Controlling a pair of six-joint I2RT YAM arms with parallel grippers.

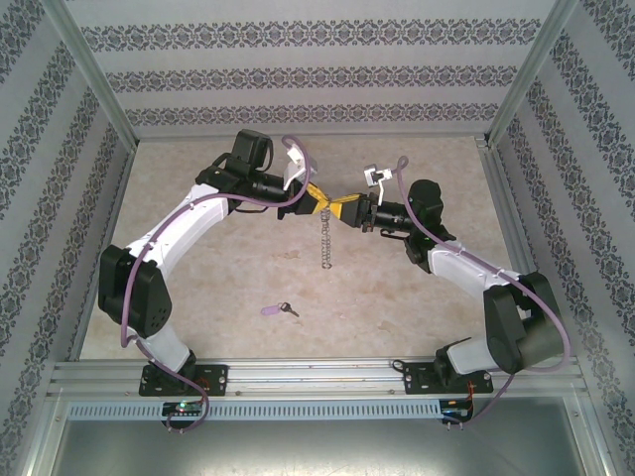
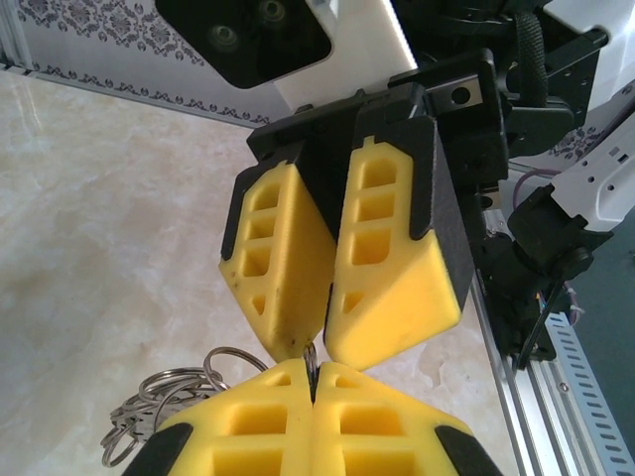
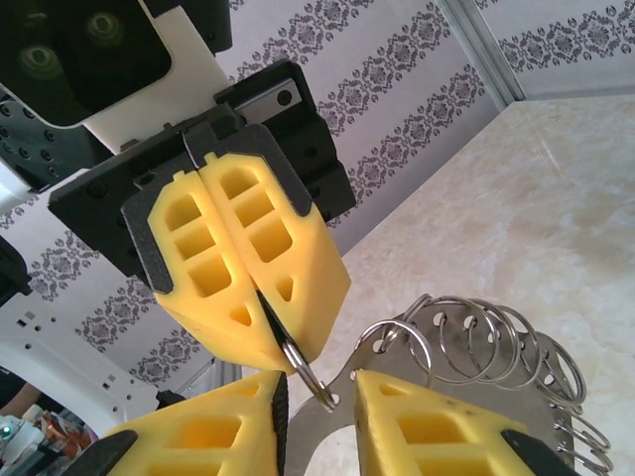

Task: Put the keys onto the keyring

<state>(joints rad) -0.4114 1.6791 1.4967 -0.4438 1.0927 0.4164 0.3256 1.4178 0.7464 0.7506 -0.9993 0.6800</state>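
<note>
The keyring is a silvery metal strip carrying a row of split rings. It hangs above the table's middle, between the two grippers. My left gripper is shut on the strip's small end ring, and in the right wrist view the left gripper shows pinching that ring. My right gripper faces it tip to tip, its jaws a narrow gap apart, with the strip's holed end lying in the gap. The rest of the rings fan out to the right in the right wrist view. A key with a lilac head lies on the table nearer the arm bases.
The marble-patterned tabletop is enclosed by patterned walls and an aluminium frame, with a rail along the near edge. Purple cables loop over both arms.
</note>
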